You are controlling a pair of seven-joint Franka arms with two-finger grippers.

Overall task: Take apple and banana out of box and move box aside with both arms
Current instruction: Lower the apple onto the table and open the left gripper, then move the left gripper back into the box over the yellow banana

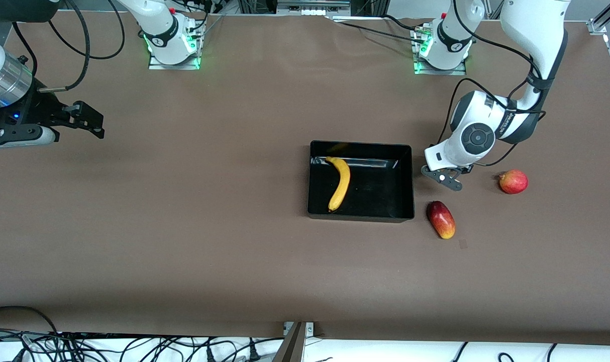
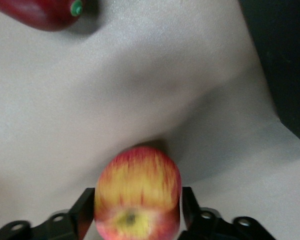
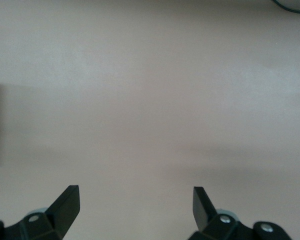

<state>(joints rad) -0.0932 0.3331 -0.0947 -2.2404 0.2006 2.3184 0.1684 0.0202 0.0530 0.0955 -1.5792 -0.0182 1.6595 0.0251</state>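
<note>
The black box (image 1: pixel 403 181) sits at mid-table with the yellow banana (image 1: pixel 339 183) lying in it. A long red-and-yellow fruit (image 1: pixel 441 219) lies on the table beside the box's corner, toward the left arm's end. My left gripper (image 1: pixel 443 178) hangs open just above the table beside the box and holds nothing. In the left wrist view the apple (image 2: pixel 137 195) shows between the fingers (image 2: pixel 85 205) of the left gripper (image 2: pixel 137 192), resting on the table. My right gripper (image 1: pixel 91 120) is open and empty over bare table at the right arm's end; its wrist view (image 3: pixel 136 200) shows only tabletop.
The round red apple lies on the table toward the left arm's end, past the left gripper; the long fruit shows with a green sticker in the left wrist view (image 2: pixel 40 12). The box wall (image 2: pixel 285 65) edges that view. Cables hang along the table's near edge.
</note>
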